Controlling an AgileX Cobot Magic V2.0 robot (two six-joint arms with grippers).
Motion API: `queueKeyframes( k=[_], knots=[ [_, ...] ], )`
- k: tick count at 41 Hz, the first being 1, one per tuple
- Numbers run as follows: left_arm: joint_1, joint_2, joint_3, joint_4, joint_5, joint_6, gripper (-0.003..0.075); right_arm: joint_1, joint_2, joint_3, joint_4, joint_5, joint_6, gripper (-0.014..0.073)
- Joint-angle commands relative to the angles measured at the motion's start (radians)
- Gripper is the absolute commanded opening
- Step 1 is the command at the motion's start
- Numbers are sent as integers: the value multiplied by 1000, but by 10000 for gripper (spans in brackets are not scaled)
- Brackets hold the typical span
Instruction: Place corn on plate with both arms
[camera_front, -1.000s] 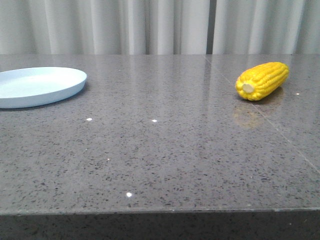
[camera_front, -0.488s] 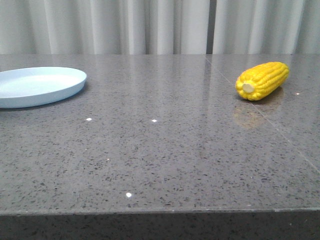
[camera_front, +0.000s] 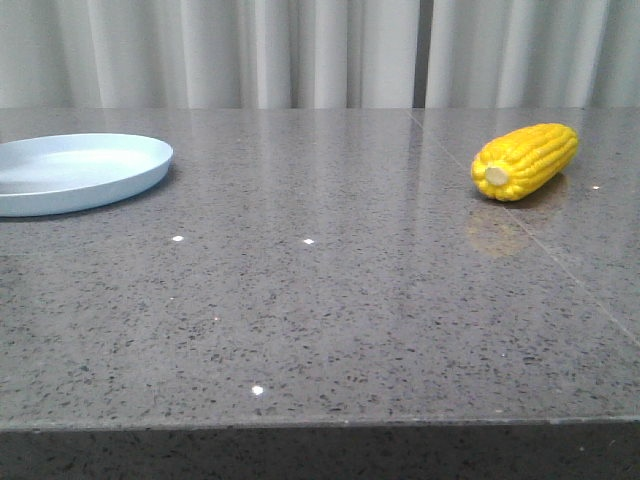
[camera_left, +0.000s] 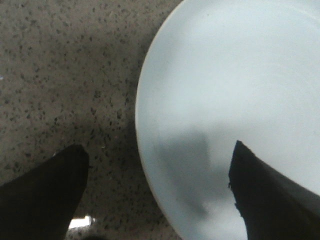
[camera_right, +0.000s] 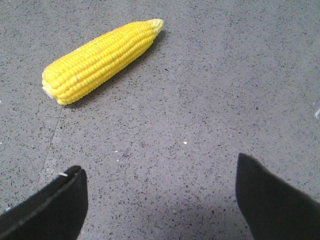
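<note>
Corn (camera_front: 525, 160) lies on bench (camera_front: 330, 300) far right; plate (camera_front: 75, 172) far left, well apart. Left gripper (camera_left: 157, 192) and right gripper (camera_right: 160, 200): jaws wide apart, holding nothing.

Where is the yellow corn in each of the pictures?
Front view: the corn lies on the right side of the table, far from the plate on the left.
Left wrist view: the corn is not in it; only the plate and the tabletop show.
Right wrist view: the corn lies at the upper left, apart from the open right end effector.
Shared landmark: the speckled grey tabletop.
</note>
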Motion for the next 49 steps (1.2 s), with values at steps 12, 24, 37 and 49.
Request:
queueKeyframes(
  k=[12, 24, 37, 49],
  knots=[
    [1, 58, -94, -56, -28, 22, 521, -6, 8, -34, -15, -61, -10, 624],
    [1, 61, -94, -58, -24, 22, 69, -6, 8, -34, -15, -61, -10, 624],
    [-11, 61, -203, -146, 77, 22, -20, -6, 8, -34, -15, -61, -10, 624],
    [-205, 63, -332, -170, 98, 22, -20, -6, 8, -34, -15, -62, -10, 624]
  ],
)
